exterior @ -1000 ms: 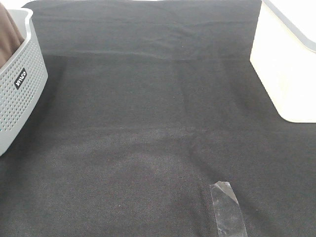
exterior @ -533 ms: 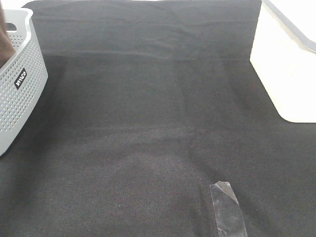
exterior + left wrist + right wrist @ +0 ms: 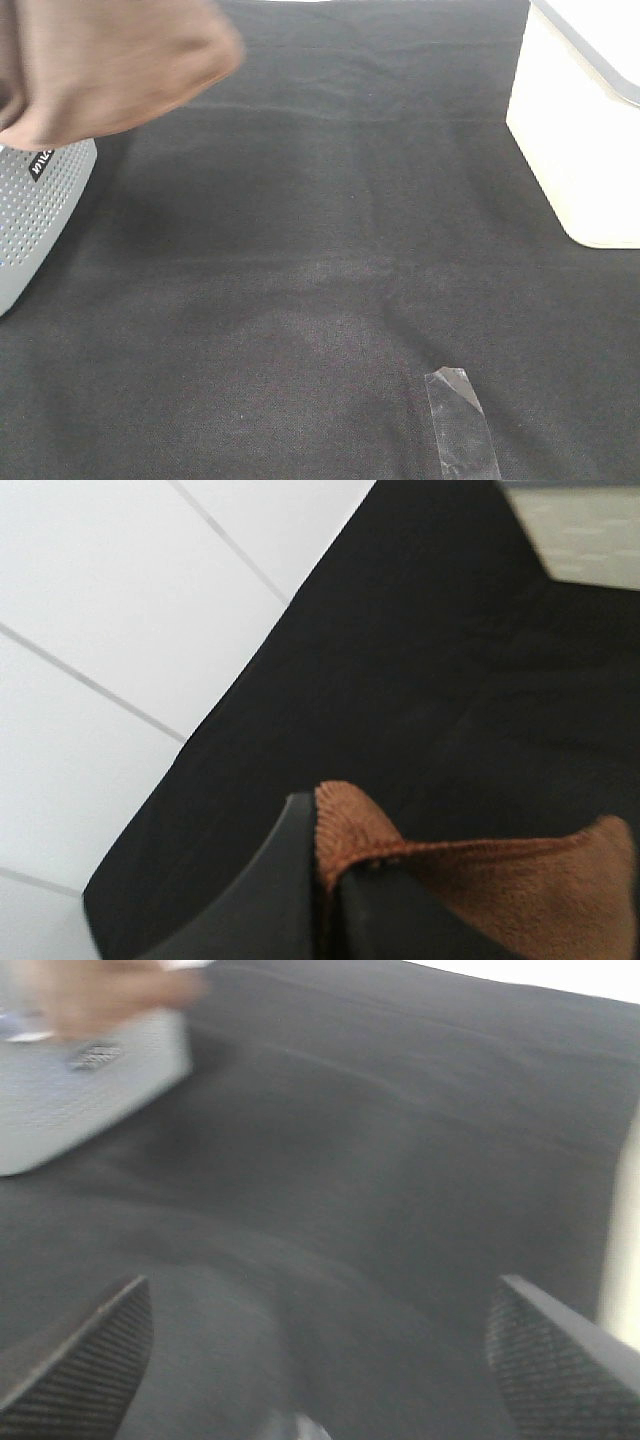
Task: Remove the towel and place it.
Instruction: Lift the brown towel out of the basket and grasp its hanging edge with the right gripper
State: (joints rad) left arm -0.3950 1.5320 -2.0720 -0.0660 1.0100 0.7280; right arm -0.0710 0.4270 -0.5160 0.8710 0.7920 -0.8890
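Note:
The brown plush towel (image 3: 110,65) hangs in the air at the top left of the high view, blurred, above the grey perforated basket (image 3: 35,215). In the left wrist view my left gripper (image 3: 330,875) is shut on a hemmed fold of the towel (image 3: 500,885), held above the black table cloth (image 3: 400,680). The left gripper itself is out of the high view. My right gripper (image 3: 310,1360) is open and empty, high over the black cloth (image 3: 380,1160). The right wrist view shows the towel (image 3: 100,990) as a brown blur over the basket (image 3: 80,1090).
A white bin (image 3: 585,130) stands at the right edge of the table. A strip of clear tape (image 3: 460,420) lies on the black cloth (image 3: 320,260) near the front. The cloth's edge and the white floor (image 3: 90,630) show in the left wrist view.
The towel was inside the basket at the far left. It has risen out and swung right over the basket's top, hiding its rim.

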